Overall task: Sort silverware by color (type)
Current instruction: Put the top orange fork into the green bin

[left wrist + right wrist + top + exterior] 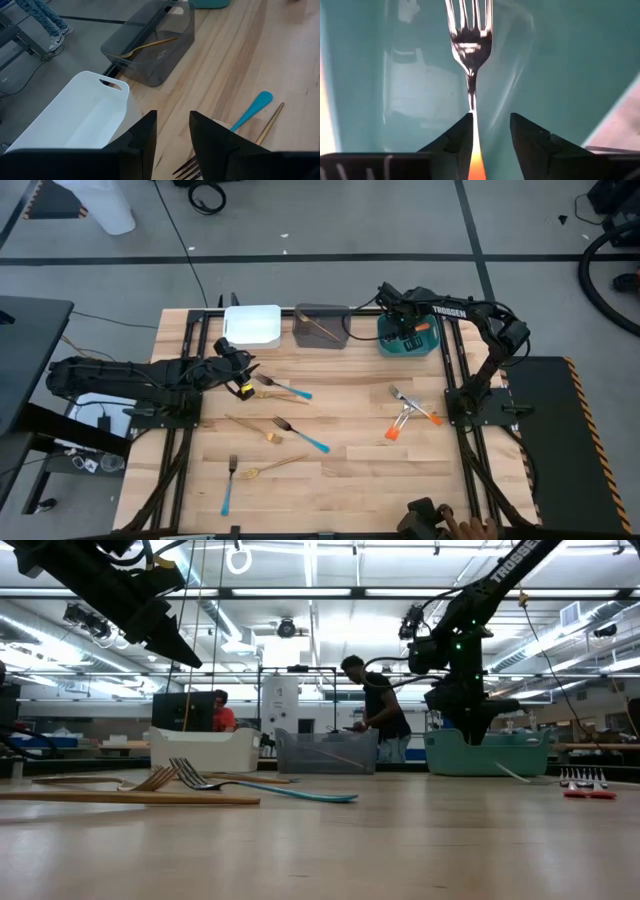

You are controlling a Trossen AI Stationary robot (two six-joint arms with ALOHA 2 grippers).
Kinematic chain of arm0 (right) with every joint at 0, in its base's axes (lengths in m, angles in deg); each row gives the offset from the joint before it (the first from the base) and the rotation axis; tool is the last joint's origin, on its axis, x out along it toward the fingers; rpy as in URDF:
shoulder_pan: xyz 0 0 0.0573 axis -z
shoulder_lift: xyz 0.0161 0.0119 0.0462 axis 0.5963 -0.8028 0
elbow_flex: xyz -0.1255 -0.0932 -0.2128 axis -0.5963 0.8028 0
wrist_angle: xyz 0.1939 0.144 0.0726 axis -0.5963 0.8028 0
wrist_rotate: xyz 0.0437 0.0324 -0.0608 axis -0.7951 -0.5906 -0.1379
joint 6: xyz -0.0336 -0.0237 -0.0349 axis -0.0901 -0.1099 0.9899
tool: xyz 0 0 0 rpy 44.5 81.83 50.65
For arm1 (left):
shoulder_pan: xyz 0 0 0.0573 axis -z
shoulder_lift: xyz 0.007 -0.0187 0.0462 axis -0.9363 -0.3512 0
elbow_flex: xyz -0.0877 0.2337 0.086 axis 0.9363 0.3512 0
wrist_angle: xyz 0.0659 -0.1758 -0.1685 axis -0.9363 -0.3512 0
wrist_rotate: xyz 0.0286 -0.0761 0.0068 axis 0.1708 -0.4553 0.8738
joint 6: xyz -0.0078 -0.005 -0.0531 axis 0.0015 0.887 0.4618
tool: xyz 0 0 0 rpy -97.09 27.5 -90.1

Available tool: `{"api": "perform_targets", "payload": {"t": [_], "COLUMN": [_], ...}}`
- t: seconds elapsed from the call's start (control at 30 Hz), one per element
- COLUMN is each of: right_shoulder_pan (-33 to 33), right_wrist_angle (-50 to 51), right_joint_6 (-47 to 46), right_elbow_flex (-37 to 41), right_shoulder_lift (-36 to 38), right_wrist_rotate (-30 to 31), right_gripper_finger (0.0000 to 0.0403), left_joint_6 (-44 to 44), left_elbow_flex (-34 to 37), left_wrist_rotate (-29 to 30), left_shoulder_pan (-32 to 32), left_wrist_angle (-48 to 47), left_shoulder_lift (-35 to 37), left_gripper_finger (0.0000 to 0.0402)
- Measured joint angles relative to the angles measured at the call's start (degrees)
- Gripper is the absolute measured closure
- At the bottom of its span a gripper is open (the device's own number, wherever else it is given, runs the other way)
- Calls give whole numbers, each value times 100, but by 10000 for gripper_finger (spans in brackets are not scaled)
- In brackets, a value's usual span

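An orange-handled fork (470, 75) is being seen inside the teal bin (385, 338), between the parted fingers of the right gripper (490, 131) (no grip is visible). The left gripper (171, 131) is being kept slightly open and empty near the white bin (75, 117).

Along the table's (350, 480) upper edge in the high view, 3 bins stand in a row: 1 left (252, 325), 1 middle (321, 326) with a utensil (320, 327) inside, 1 right (408, 337) with the right gripper (408, 330) above it and a fork (470, 45) inside. The left gripper (240, 370) sits below the left bin. Forks lie at centre left (283, 388), centre (300, 434), lower left (229, 484) and centre right (415, 406).
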Motion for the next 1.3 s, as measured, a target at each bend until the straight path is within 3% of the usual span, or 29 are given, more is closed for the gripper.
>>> {"api": "perform_targets", "payload": {"t": [0.23,0.73,0.97,1.3], "right_shoulder_pan": [-325,-1485,-1977,-2334], "right_wrist_angle": [81,1324,1707,1733], "right_joint_6": [-314,-3435,-5050,-7639], "right_elbow_flex": [0,0,0,0], "right_shoulder_lift": [448,754,754,754], "right_wrist_rotate": [109,37,-748,-1286], "right_gripper_finger": [242,247,261,268], "left_joint_6": [0,2,2,-2], "left_elbow_flex": [0,0,0,0], "left_wrist_rotate": [-1,0,0,0], "left_shoulder_pan": [0,0,0,0], "left_wrist_angle": [12,15,44,66], "left_shoulder_lift": [0,0,0,0], "left_gripper_finger": [278,278,278,278]}}
